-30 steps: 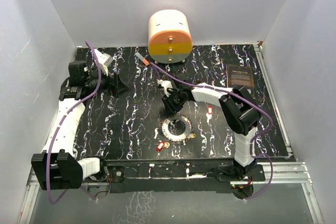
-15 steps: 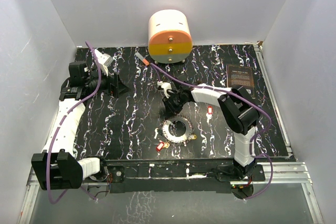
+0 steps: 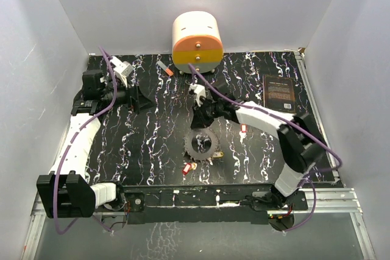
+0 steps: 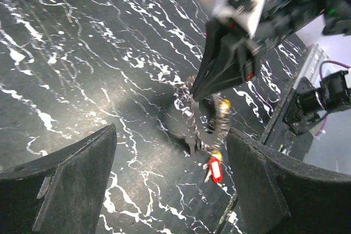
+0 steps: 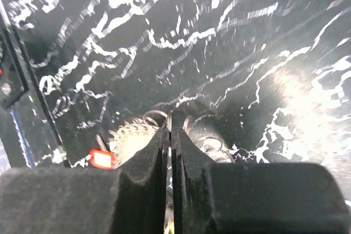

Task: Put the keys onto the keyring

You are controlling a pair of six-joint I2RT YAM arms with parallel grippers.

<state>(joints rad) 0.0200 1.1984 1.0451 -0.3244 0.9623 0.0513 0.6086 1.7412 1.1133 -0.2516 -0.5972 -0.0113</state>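
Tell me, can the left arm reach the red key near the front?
Probably: the left hand is open and empty, with bare table between it and the red key, though the keyring stands close.

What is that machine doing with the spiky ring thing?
The right pincer is clamped on the rim of the keyring, holding it tipped up on edge. One red key lies on the table just in front of the ring, and another lies a little to its right. The left pincer hangs open at the far left, holding nothing.
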